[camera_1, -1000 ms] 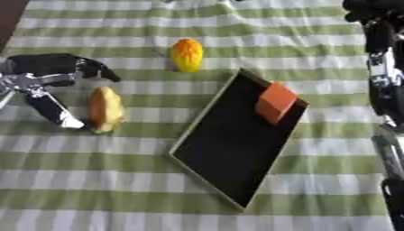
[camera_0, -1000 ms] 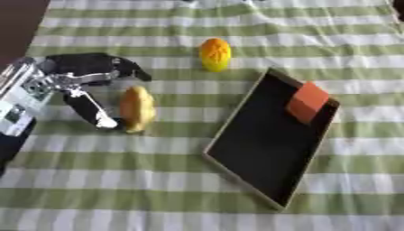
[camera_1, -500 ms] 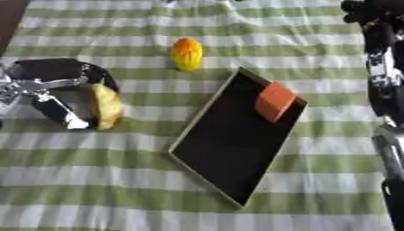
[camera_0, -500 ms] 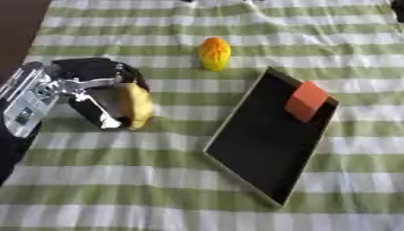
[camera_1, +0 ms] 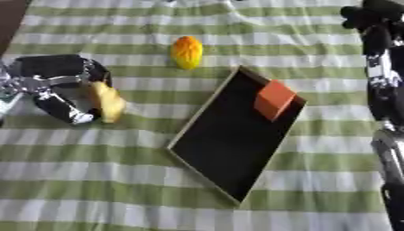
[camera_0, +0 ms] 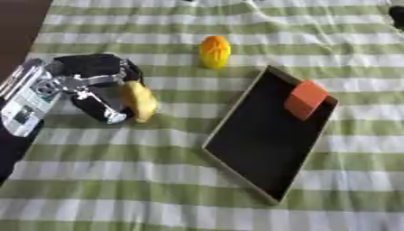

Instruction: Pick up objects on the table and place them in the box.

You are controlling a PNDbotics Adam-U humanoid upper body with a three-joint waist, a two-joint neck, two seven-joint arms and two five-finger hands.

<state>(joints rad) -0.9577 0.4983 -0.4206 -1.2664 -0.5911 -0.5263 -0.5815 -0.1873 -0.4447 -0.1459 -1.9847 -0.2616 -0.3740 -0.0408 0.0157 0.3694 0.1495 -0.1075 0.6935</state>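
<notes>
— Now, what is the left hand (camera_0: 91,83) doing at the surface's (camera_0: 158,180) left edge?
— Its fingers (camera_0: 107,107) curl around a yellow oblong object (camera_0: 138,101), which sits against the green-striped cloth just right of the palm.

— And the box (camera_0: 264,140)?
— A shallow black tray, lying askew right of centre, with an orange block (camera_0: 305,99) resting in its far corner.

— Anything else waiting?
— An orange-yellow rounded object (camera_0: 214,51) lies alone toward the far edge, near the box's far end, well apart from the hand.

— The right hand (camera_1: 371,16)?
— Raised at the far right corner, dark; whether its fingers are apart or together cannot be told.
</notes>
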